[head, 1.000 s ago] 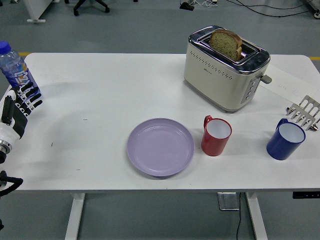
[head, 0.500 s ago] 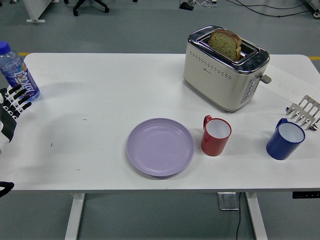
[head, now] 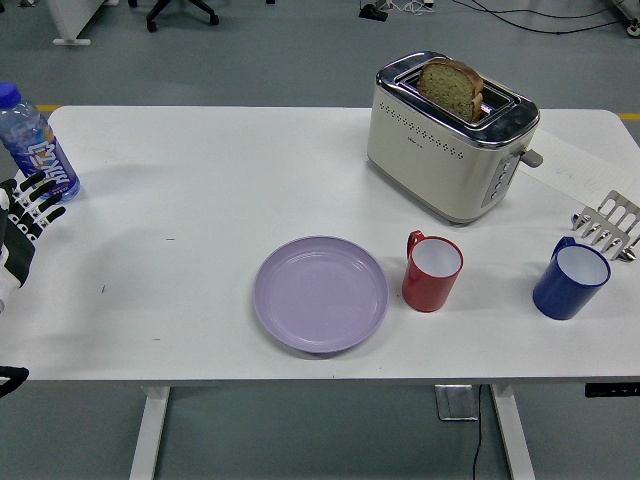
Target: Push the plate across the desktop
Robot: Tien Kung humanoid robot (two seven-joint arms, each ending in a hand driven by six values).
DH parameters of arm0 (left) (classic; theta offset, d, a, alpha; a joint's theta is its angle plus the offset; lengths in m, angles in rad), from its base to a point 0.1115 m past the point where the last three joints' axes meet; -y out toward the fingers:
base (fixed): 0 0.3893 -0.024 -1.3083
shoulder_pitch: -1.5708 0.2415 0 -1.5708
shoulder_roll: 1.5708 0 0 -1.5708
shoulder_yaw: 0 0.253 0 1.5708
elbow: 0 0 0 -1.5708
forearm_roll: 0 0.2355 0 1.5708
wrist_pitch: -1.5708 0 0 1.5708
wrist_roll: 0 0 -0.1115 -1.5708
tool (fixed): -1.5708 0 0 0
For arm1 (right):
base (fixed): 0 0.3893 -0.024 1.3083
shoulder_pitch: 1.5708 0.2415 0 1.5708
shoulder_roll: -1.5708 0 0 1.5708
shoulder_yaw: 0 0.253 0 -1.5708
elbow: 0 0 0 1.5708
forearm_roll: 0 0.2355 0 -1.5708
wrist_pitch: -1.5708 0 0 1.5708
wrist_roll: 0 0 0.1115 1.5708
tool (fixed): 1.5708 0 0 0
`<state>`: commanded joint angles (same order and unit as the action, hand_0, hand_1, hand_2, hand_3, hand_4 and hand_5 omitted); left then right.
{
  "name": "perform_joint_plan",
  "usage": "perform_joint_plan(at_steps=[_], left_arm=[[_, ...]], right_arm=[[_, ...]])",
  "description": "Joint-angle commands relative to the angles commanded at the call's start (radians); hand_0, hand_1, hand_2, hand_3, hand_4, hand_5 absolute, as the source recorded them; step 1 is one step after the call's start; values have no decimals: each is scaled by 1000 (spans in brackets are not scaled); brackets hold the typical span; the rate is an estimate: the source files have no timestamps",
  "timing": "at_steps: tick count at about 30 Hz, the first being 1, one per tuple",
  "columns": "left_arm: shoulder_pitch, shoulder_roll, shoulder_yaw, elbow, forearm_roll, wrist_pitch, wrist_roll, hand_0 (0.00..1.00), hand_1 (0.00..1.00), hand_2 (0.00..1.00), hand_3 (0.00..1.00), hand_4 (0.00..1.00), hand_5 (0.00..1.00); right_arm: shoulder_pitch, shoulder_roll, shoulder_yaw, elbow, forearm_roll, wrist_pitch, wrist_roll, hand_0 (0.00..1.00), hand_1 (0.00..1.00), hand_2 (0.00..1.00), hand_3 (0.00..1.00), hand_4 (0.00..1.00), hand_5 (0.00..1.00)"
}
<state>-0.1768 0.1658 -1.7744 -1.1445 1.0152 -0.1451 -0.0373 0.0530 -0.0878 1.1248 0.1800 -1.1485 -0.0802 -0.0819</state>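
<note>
Here, the round lilac plastic plate [head: 320, 294] is lying flat on the white rectangular table [head: 220, 190], close to the table's near edge, and nothing is touching it. Taking this plate as the landmark: just to its right, not quite touching its rim, a red mug with a white inside [head: 432, 271] is standing upright, its handle turned toward the back. Further right of the plate, well apart from the red mug, a dark blue mug [head: 570, 280] is sitting near the table's right end, and right behind that mug a silver slotted metal utensil [head: 608, 226] is resting at an angle. Behind the plate and to its right, a cream and chrome two-slot toaster [head: 450, 138] is standing at an angle, with a brown slice of bread [head: 452, 87] sticking up out of one slot.

Far to the plate's left, at the table's left edge, the robot's left hand [head: 25, 215] is hovering, black and white with black-tipped fingers [head: 40, 197] that are spreading loosely and holding nothing. Just behind that hand, a clear plastic bottle with a blue cap and a blue label [head: 35, 142] is standing at the far left corner. The hand and the plate are well apart.
</note>
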Motion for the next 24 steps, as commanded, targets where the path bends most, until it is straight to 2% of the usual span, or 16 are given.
perform_joint_plan(at_steps=[24], left_arm=[[7,11,3,-10,-3,1,-2,794,811,820,782,477,998]], right_arm=[[-1,0,1,0,5,-2,1,607,544,628,626,134,357]])
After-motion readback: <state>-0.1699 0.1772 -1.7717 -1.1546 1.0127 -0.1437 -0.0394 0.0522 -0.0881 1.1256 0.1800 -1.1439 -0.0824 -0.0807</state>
